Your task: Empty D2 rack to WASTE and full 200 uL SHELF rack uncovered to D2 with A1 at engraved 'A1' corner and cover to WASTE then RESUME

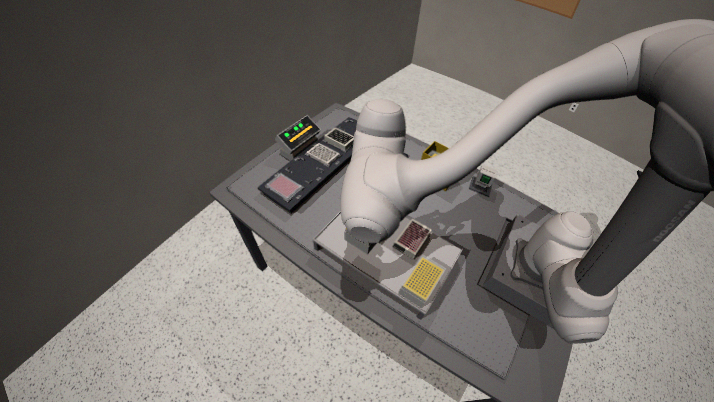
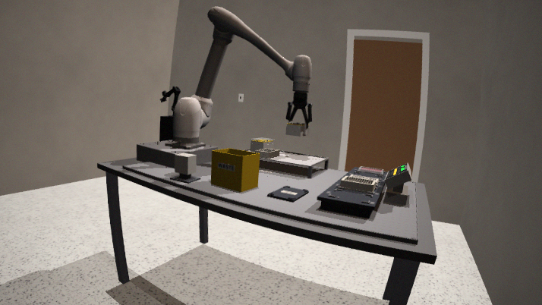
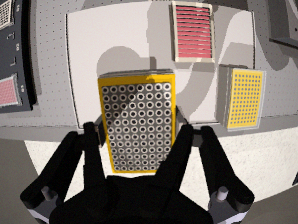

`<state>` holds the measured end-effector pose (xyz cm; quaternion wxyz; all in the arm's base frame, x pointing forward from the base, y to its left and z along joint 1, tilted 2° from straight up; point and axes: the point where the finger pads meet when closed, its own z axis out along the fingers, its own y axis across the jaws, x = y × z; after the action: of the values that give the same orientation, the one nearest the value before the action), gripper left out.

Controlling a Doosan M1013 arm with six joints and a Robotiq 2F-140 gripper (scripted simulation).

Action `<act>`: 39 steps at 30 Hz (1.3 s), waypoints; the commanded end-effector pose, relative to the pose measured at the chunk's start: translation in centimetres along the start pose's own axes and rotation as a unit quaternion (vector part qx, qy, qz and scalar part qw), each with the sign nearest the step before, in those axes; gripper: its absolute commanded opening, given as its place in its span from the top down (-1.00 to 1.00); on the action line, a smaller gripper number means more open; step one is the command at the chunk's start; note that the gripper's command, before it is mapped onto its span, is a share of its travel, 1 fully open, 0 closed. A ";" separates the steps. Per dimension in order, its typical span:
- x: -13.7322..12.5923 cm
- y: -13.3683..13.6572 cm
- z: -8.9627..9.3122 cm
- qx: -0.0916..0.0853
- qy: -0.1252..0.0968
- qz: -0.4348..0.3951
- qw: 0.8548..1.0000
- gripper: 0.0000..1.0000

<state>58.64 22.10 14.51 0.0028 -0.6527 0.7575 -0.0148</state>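
Observation:
My gripper (image 3: 141, 115) is shut on a yellow tip rack (image 3: 137, 123), gripping it across its long sides. Pale rings on a grey field fill its whole top, as seen through a cover. In the exterior view the gripper (image 2: 299, 115) holds the rack (image 2: 296, 129) level and well above the shelf (image 2: 292, 159). In the top view the arm's wrist hides both. On the deck (image 1: 312, 165) the slot (image 1: 304, 171) between the pink plate (image 1: 284, 186) and the pale plate (image 1: 322, 153) is bare. The yellow WASTE bin (image 2: 234, 168) stands upright.
A red rack (image 3: 193, 31) and a second yellow rack (image 3: 245, 98) sit on the shelf. A dark reservoir (image 1: 339, 136) lies past the pale plate. The panel (image 2: 398, 172) shows an orange strip. The regrip nest (image 2: 288, 193) and the button box (image 2: 184, 165) stand near the bin.

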 end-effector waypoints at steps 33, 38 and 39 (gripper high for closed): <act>0.0 0.0 -5.1 0.000 0.000 0.000 1.000 1.00; 0.0 0.0 -5.8 0.000 0.000 0.000 1.000 1.00; 0.0 0.0 -5.8 0.000 0.000 0.000 1.000 1.00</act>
<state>58.51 22.22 20.23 0.0029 -0.6527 0.7575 -0.0147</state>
